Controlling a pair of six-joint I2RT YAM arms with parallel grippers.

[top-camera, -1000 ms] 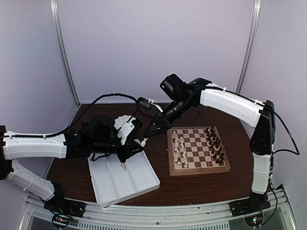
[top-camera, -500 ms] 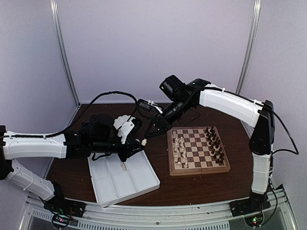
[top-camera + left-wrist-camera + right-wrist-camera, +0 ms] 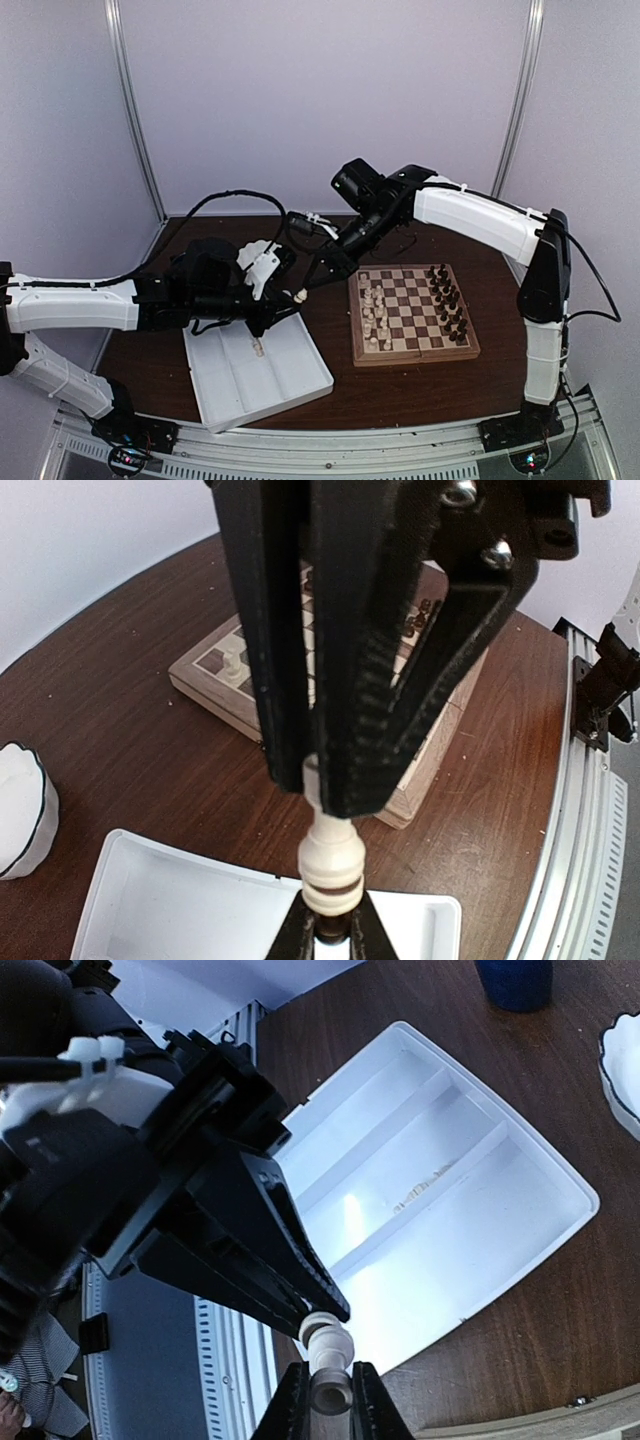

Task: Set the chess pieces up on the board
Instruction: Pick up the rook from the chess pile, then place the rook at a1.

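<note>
One cream chess piece (image 3: 299,295) hangs in the air between both grippers, left of the board (image 3: 415,357) and over the tray's far edge. My left gripper (image 3: 290,303) is shut on one end of it, my right gripper (image 3: 308,287) on the other. In the left wrist view my own gripper (image 3: 330,935) clamps the piece (image 3: 330,870) from below and the right fingers (image 3: 400,680) grip its top. In the right wrist view my gripper (image 3: 325,1400) clamps the piece (image 3: 325,1345). Cream pieces (image 3: 375,310) stand on the board's left files, dark pieces (image 3: 447,300) on the right.
A white divided tray (image 3: 290,385) lies front left of the board with one cream piece (image 3: 259,348) in it. A white scalloped bowl (image 3: 20,810) sits behind the tray. A blue object (image 3: 515,980) stands at the back of the brown table.
The right arm has shifted very slightly down and left. The cream piece stays between the two grippers at nearly the same spot.
</note>
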